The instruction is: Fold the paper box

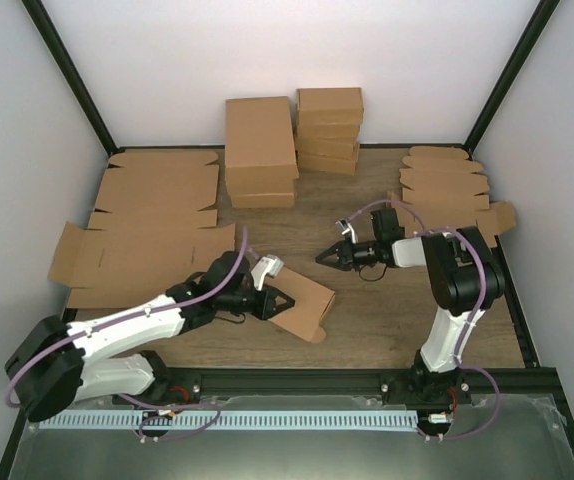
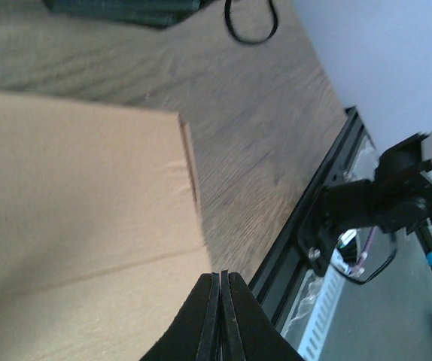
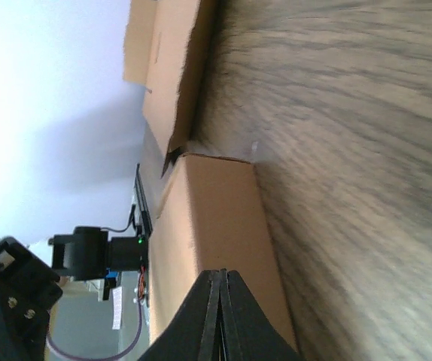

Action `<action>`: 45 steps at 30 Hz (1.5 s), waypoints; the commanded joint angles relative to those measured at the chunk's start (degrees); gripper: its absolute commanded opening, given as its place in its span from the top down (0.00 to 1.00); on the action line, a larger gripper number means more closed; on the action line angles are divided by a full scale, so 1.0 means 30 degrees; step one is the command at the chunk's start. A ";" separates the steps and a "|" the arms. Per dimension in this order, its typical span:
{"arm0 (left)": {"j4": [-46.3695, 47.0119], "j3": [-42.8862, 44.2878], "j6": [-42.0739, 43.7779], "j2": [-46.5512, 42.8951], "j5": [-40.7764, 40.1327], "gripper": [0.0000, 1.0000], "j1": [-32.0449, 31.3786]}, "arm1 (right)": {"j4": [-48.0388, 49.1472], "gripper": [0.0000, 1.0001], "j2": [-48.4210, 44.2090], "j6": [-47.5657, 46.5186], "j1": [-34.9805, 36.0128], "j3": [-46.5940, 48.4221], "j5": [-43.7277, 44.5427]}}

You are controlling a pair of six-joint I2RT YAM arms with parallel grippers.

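From the overhead camera I saw the wooden table (image 1: 387, 320) ringed with stock. Two stacks of tall folded brown cardboard cartons (image 1: 260, 150) stood at 12 o'clock. Large flat brown cardboard sheets (image 1: 157, 230) were spread from 9 to 10 o'clock. A fanned pile of flat brown cardboard blanks with rounded tabs (image 1: 445, 180) lay at 2 o'clock, just behind the right arm's elbow.

The small, shallow, plain brown cardboard paper box (image 1: 305, 305) lay near the front of the table, slightly left of centre and turned at an angle. The left claw (image 1: 283, 301) sat at the box's 9 o'clock edge, hovering above it. Through the left wrist camera its fingers were pressed together (image 2: 221, 274), and I could make out no cardboard between them; the box's flat top (image 2: 73, 210) filled the view beside them.

The right claw (image 1: 323, 258) was also closed tight. It hung at about 1 o'clock from the box, apart from it, with bare wood between. Its own camera looked past the closed tips (image 3: 221, 272) along the box's side (image 3: 208, 241).
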 commanded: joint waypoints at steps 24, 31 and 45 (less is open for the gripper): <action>-0.6158 0.2910 0.1481 -0.3670 0.0178 0.96 -0.0043 | -0.1503 0.99 0.0148 -0.1931 0.2192 -0.0368 0.0040; -0.6092 0.2646 0.1106 -0.3738 0.0998 0.96 -0.0070 | -0.1390 0.99 0.0621 -0.1690 0.1818 -0.0114 0.0804; -0.3009 0.0633 0.0883 -0.2580 0.1096 0.96 -0.0047 | -0.1593 0.99 0.1802 -0.1769 0.0651 0.1152 0.1436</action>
